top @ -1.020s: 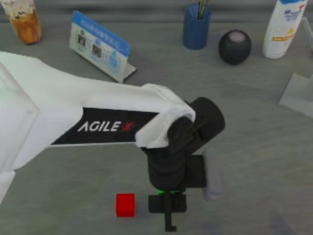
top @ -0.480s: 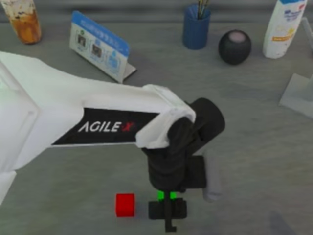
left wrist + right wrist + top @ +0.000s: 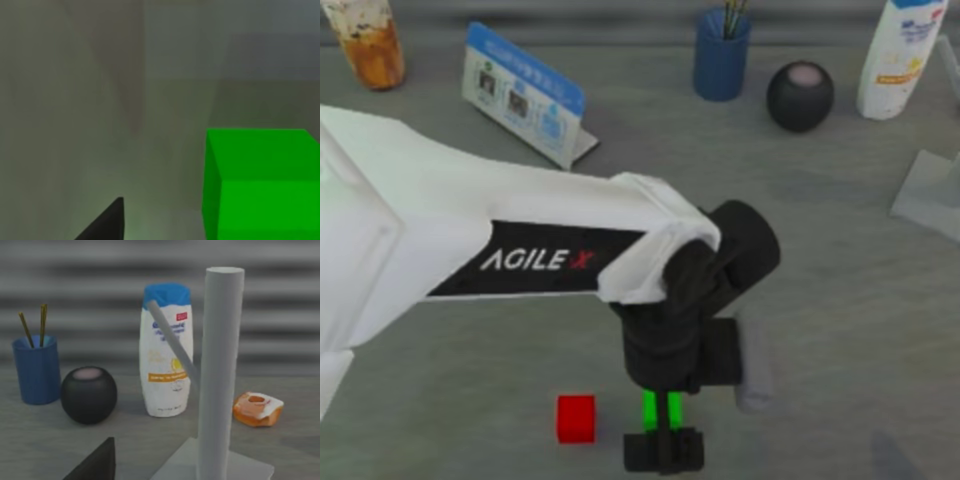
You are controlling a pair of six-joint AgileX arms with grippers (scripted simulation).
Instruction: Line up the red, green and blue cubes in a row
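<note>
Green cube sits on the table close to the edge along the bottom of the top view, level with the red cube and just to its right, with a narrow gap between them. That reads as the second place in a row that starts from the red one. The left gripper hangs over the same edge, just beyond the green cube and partly above it, so only two green strips show from overhead. Whether its jaws are apart or together, I cannot tell. In the left wrist view the cube stands flat on the surface, so it looks set down rather than carried (a judgement only). The blue cube shows in no view — it is presumably what remains to be placed. The right arm is parked outside the top view.
</note>
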